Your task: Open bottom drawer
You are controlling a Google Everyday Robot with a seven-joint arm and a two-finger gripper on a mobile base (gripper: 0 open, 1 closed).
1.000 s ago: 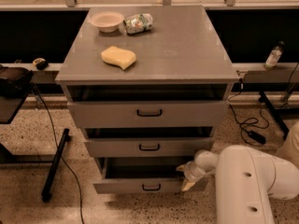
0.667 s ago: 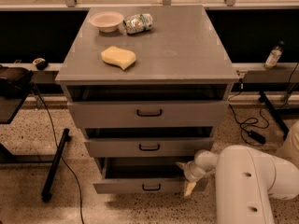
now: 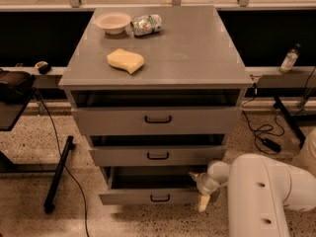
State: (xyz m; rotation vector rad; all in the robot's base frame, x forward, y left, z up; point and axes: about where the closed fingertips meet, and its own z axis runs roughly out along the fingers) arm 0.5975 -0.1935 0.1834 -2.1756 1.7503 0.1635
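The bottom drawer (image 3: pixel 133 197) is the lowest and slimmest grey front of the grey cabinet (image 3: pixel 197 48). It is pulled out partway and shows a plain grey inside. Its small black loop handle (image 3: pixel 159 198) sits at the middle of the front panel. My gripper (image 3: pixel 202 197) is at the right end of that drawer front, right of the handle, on my white arm (image 3: pixel 261 191), which comes in from the lower right.
The middle drawer (image 3: pixel 158 155) and top drawer (image 3: pixel 158 120) stand slightly ajar. On the cabinet top lie a yellow sponge (image 3: pixel 126 60), a white bowl (image 3: pixel 113 22) and a crumpled packet (image 3: pixel 146 24). A black stand leg (image 3: pixel 57 174) is on the left, and cables (image 3: pixel 261 132) and a bottle (image 3: pixel 289 58) on the right.
My gripper has shifted slightly at the drawer's right end. The bottom drawer's position has hardly changed.
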